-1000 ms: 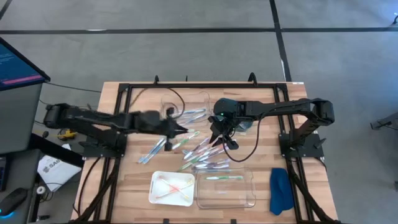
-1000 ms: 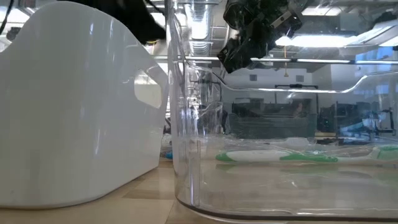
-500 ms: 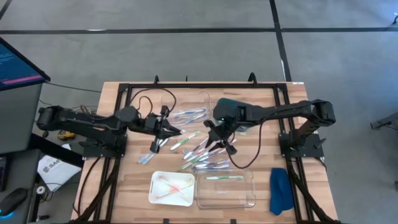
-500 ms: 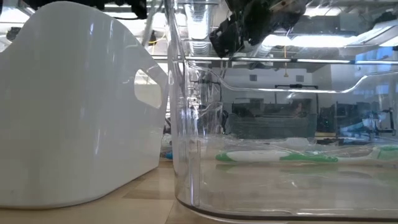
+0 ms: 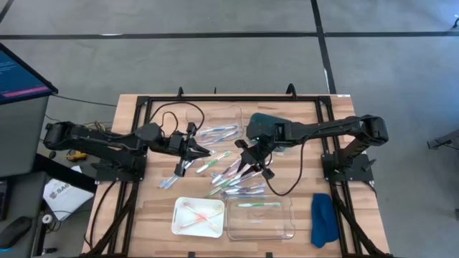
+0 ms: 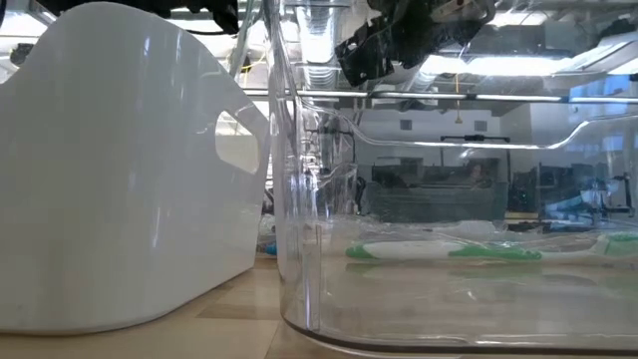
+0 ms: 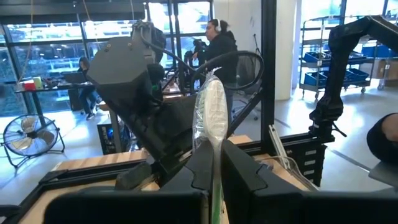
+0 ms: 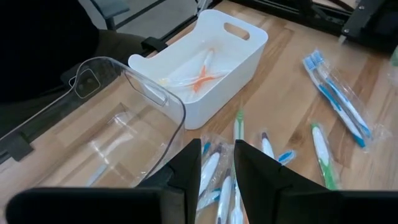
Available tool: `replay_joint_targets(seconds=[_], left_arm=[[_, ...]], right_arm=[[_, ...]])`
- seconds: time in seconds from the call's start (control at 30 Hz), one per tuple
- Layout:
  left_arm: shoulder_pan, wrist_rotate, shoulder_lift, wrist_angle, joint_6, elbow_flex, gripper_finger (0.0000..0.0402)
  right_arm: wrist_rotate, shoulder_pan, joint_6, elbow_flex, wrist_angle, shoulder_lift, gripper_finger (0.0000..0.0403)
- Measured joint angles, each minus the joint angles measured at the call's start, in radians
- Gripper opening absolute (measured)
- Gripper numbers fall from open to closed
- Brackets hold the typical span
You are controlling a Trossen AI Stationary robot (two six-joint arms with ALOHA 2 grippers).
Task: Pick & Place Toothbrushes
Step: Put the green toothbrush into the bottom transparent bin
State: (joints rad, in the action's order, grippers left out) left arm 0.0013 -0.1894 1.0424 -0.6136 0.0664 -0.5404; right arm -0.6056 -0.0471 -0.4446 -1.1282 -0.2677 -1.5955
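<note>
Several wrapped toothbrushes [image 5: 228,170] in blue, white and green lie loose on the middle of the wooden table. My left gripper [image 5: 203,150] hovers at their left side, pointing about level, shut on a white-and-green wrapped toothbrush [image 7: 211,118]. My right gripper [image 5: 251,163] hangs over the pile's right side, slanting down, partly open and empty. The white tray [image 5: 181,222] holds orange toothbrushes [image 8: 200,77]. A green toothbrush [image 5: 258,205] lies in the clear tray [image 5: 290,228]. My left gripper pinches the wrapped toothbrush between its two fingers [image 7: 239,174], low on its length [image 7: 214,163]. The brush stands out past the fingertips along the line they point, lifted clear of the table. My right gripper has nothing between its two fingers [image 8: 189,171], coming from above and slanting down. The brushes under it lie on the table.
A second clear tray [image 5: 215,117] stands at the far side of the pile. A blue cloth [image 5: 323,218] lies at the near right corner. Black frame rails [image 5: 237,97] run round the table. In the low view the white tray [image 6: 120,170] and clear tray wall [image 6: 289,199] fill the foreground.
My left gripper has drawn back a little toward the table's left edge and tipped up from slanting down to about level, keeping the toothbrush. My right gripper has drifted slightly toward the left edge and rolled a little, still partly open and empty.
</note>
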Motion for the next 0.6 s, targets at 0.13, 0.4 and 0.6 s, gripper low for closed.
replay_joint_targets(seconds=[0.13,0.4,0.6], left_arm=[[0.0,0.0,0.0,-0.001,-0.027,0.0,0.0007],[0.0,-0.064,0.0,-0.01,-0.095,0.0,0.0007],[-0.025,-0.124,0.0,-0.096,-0.093,0.0,0.0007]], right_arm=[[0.0,0.007,0.0,0.0,-0.001,0.0,0.009],[0.0,0.031,0.03,0.0,0.032,0.0,0.009],[0.0,0.069,0.058,0.0,0.11,0.0,0.009]])
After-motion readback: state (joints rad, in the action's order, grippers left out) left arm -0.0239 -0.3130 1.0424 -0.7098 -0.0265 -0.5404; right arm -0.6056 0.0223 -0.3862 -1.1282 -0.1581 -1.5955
